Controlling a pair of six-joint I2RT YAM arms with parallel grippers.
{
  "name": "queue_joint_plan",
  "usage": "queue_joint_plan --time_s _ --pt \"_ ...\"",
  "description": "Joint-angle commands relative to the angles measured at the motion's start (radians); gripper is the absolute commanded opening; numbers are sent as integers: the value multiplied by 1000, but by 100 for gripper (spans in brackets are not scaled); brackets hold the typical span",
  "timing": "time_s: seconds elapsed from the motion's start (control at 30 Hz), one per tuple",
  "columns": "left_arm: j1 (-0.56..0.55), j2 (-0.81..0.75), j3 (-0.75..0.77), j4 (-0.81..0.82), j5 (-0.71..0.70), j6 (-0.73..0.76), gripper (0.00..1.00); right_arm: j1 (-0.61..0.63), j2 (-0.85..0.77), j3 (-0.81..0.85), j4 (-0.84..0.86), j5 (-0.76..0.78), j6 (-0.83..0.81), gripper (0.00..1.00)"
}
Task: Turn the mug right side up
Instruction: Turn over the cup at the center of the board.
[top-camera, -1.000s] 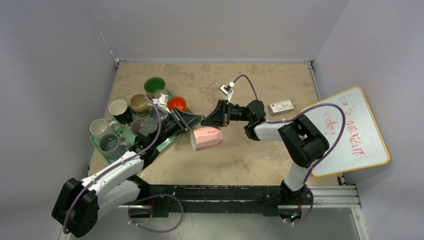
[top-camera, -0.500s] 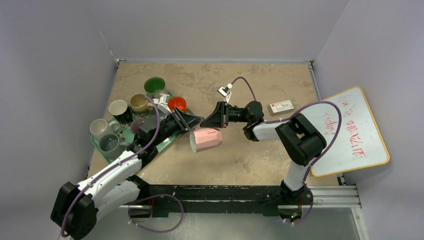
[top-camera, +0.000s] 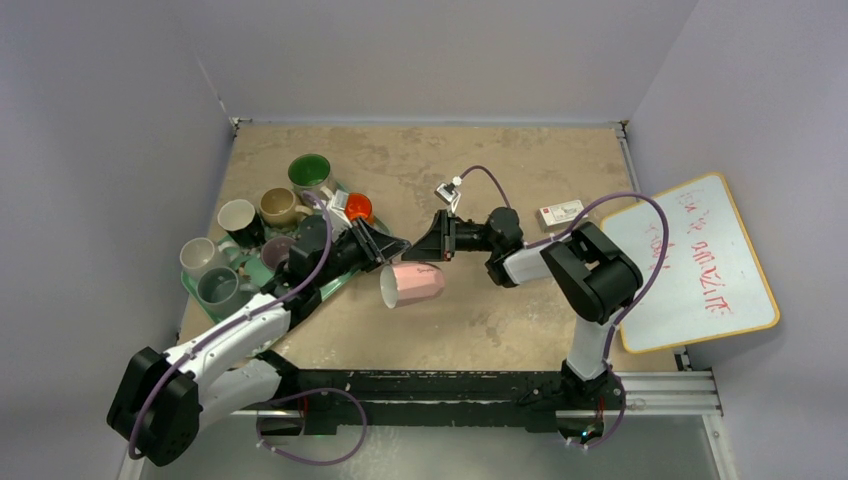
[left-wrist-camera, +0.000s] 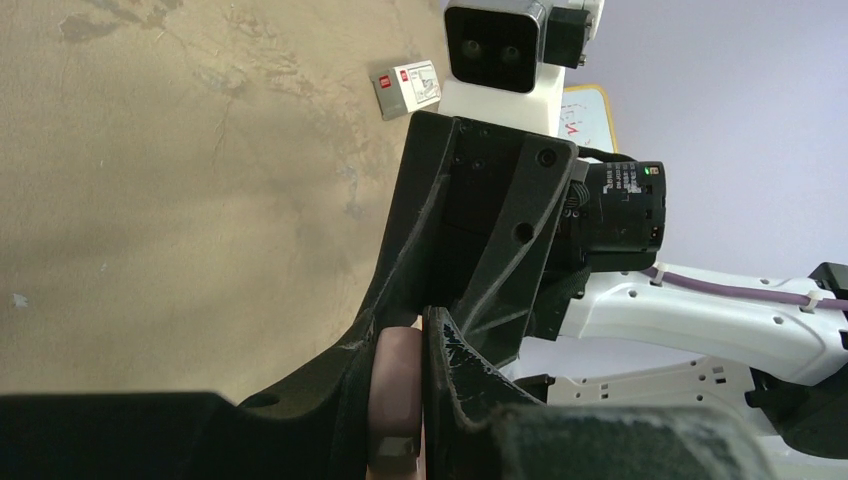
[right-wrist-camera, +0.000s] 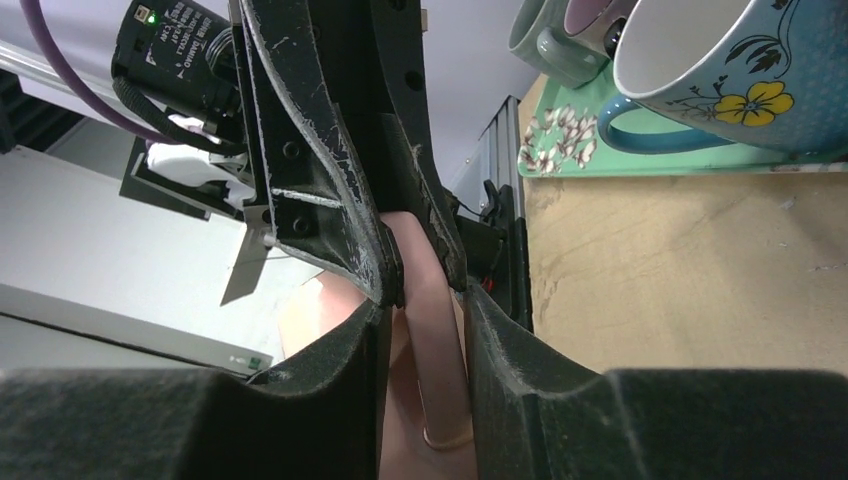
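The pink mug (top-camera: 414, 285) is tilted on its side at the table's middle, with its opening toward the lower left. My left gripper (top-camera: 391, 247) and right gripper (top-camera: 426, 245) meet above it from either side. In the left wrist view my left gripper (left-wrist-camera: 400, 326) is shut on the mug's pink handle (left-wrist-camera: 394, 390), with the right gripper (left-wrist-camera: 470, 230) right behind. In the right wrist view my right gripper (right-wrist-camera: 424, 306) is opening around the same handle (right-wrist-camera: 436, 345), and the left gripper (right-wrist-camera: 418, 262) pinches it just above. The mug is held clear of the table.
A green tray (top-camera: 343, 281) holding several upright mugs stands at the left, including a green mug (top-camera: 309, 172) and an orange one (top-camera: 355, 207). A blue floral mug (right-wrist-camera: 740, 70) shows on it. A small box (top-camera: 560, 212) lies at the right, and a whiteboard (top-camera: 700, 265) lies past the right edge.
The left gripper stays on the handle while the right one opens. The mug has been lowered slightly. The left gripper has moved down and both wrists have turned.
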Motion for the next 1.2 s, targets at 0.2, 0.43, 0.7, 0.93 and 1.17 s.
queue_joint_plan --time_s 0.2,0.43,0.7,0.93,1.17 --pt "-2 20 7 -60 -25 58 0 -38 -45 -28 209 29 62 39" --pt "-1 37 6 -98 -51 91 0 -82 -37 -50 182 45 105 39" --pt "-1 85 136 -344 -59 228 0 -112 -65 -55 208 37 139 41" --pt "-4 153 320 -624 -51 381 0 -116 -154 -67 120 35 91 47" --pt "-21 239 565 -921 -108 634 0 -117 -315 -75 -126 52 -55 79"
